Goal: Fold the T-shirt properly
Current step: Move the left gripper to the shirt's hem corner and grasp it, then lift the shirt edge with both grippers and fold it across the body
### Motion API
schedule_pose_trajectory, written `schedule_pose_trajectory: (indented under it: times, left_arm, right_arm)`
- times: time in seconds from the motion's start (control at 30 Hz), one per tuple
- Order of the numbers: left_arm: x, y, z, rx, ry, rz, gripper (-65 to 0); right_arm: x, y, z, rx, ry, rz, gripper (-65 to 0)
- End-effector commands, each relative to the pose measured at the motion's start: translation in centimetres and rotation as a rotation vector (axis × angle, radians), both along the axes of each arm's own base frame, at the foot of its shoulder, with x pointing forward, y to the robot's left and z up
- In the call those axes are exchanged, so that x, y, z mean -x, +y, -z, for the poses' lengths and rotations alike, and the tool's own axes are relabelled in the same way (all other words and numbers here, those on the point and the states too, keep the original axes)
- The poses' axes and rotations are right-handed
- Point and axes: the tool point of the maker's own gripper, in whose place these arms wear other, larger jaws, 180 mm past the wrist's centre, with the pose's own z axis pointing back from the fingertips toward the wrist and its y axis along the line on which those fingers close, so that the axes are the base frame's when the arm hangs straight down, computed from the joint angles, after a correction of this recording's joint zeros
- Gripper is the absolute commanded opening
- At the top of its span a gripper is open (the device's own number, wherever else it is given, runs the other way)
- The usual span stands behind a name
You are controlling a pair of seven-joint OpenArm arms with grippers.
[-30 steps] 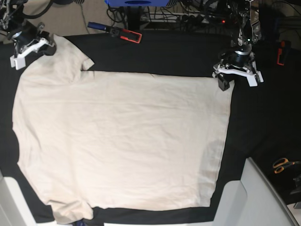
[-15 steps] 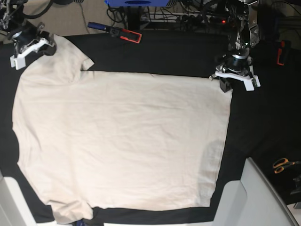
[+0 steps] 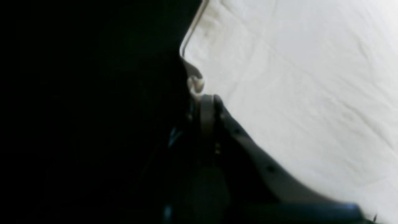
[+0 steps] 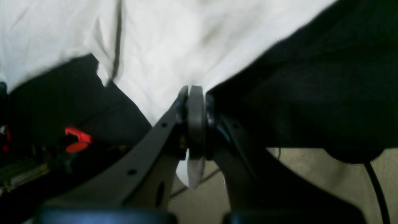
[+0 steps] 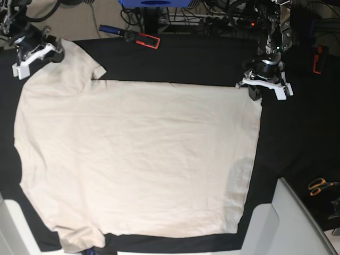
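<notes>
The left tool [image 3: 203, 101] has its fingers together, clamped on a corner of the T-shirt [image 5: 143, 154]; one second earlier they stand apart at that corner. It also sits slightly further toward the right arm than in that frame, and a small fold of cloth bunches at its tips. The right tool [image 4: 197, 93] is clamped on the shirt near the sleeve, with no marked change of place.

The left arm [image 5: 273, 37] reaches in from the base view's top edge, tool pointing down at the cloth. The right arm [image 5: 18, 24] enters at the top left corner, slanting inward.

The shirt lies spread over most of the tabletop [image 5: 212, 61], reaching near its bottom edge in the base view. A red-and-black implement [image 5: 130, 36] rests near the top edge, between the arms; orange-handled scissors [image 5: 319, 186] lie by the right edge.
</notes>
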Motion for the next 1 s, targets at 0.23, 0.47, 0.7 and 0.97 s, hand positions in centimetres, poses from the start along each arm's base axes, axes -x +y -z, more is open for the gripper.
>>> schedule_pose_trajectory:
  times: [0.23, 0.47, 0.7, 0.97]
  left_arm:
    - [-1.8, -0.1, -3.0, -0.012, -0.074, 0.030, -65.0]
    - [-2.7, -0.5, -4.1, -0.015, -0.105, 0.043, -65.0]
    - [-3.4, 0.4, -4.3, -0.034, -0.101, -0.010, -65.0]
    - [-5.6, -1.0, -4.8, -0.001, -0.053, 0.027, -65.0]
  right_arm:
    - [-4.5, -1.5, -3.7, 0.070, -0.114, -0.075, -64.5]
    - [-7.9, -3.3, -5.6, 0.117, -0.168, -0.097, -64.5]
    - [-10.8, -5.3, -6.3, 0.129, -0.174, -0.098, -64.5]
    - [-13.9, -6.7, -7.0, 0.116, -0.201, -0.071, -64.5]
